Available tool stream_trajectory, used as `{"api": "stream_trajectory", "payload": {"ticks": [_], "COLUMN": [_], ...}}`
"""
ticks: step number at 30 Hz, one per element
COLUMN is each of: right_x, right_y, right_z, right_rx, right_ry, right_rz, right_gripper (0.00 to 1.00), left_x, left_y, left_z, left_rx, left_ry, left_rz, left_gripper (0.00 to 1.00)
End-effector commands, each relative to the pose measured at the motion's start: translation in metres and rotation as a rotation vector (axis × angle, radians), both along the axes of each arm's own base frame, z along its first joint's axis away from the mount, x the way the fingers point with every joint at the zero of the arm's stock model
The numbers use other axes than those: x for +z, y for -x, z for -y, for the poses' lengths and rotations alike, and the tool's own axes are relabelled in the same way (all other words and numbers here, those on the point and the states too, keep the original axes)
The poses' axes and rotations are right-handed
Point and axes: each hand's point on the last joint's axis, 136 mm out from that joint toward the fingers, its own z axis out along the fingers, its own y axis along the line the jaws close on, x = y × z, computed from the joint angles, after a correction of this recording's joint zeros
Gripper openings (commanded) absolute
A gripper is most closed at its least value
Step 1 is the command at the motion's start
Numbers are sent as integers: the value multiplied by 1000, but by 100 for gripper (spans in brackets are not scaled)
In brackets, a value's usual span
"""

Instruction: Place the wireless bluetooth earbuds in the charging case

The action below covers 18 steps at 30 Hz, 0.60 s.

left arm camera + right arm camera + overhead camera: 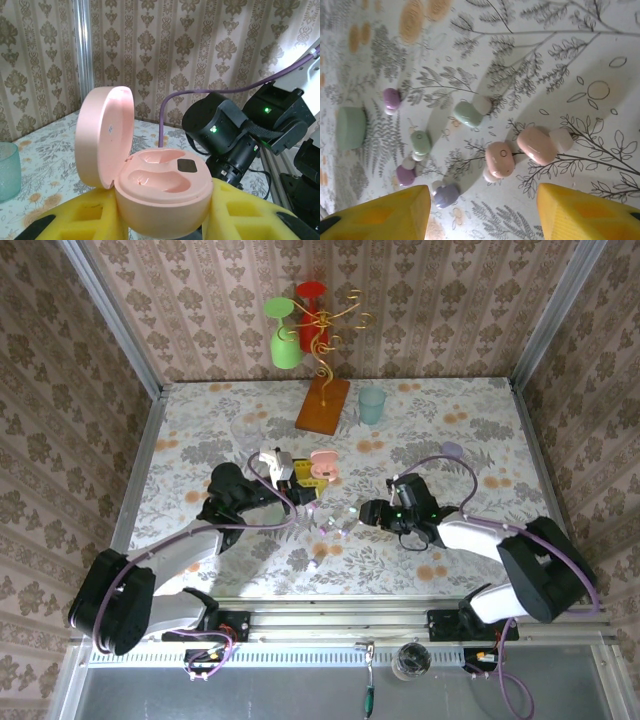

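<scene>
Left arm: runs from its base at the near left edge toward the middle of the table, forearm low. The left gripper (pixel 300 478) points right and toward the back. Its yellow pads (pixel 85 220) are clamped on a pink charging case (pixel 162 187) from both sides. The case sits upright, with its lid (pixel 102 135) swung open and standing at the back and two hollows showing in its top face.

Right arm: elbow folded at the near right, forearm running left. The right gripper (pixel 362 512) is low over the cloth, fingers spread wide with nothing between them.

Earbuds (pixel 500 159): loose on the cloth just ahead of the right gripper, and between the two grippers in the top view. Two pink lie side by side, with two green and three purple farther out; several have white tips. A pale green case (pixel 351 127) lies flat past them.

Surface: table (pixel 200 430) under a pale cloth printed with grey leaves and orange flowers. At the back stands a gold wire stand (pixel 322 405) on a wooden base, carrying a red and a green cup. A teal cup (pixel 371 405) is just beside the base. A small purple case (pixel 452 450) is near the right arm's cable.

Room: brown patterned wallpaper (pixel 200 300) on three sides, metal posts at the corners
</scene>
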Motion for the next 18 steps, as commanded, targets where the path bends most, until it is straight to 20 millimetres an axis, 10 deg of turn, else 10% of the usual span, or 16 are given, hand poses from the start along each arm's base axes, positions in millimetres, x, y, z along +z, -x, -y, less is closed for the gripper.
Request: {"api": "stream_trajectory", "payload": {"ticks": [1,18], "right_x": [8,-15], "right_y": [-18,-28], "right_z": [-9,-23], "right_rx": [-18,40], "right_ry": [-18,-11], "right_rz": [32,-20], "right_gripper": [60,49], "left_x": [1,-3], "left_y": [-2,0], "left_z": [-4,-6], "left_rx": [24,25], "left_ry": [-18,-24], "left_rz": [16,20], "left_gripper": [29,31]}}
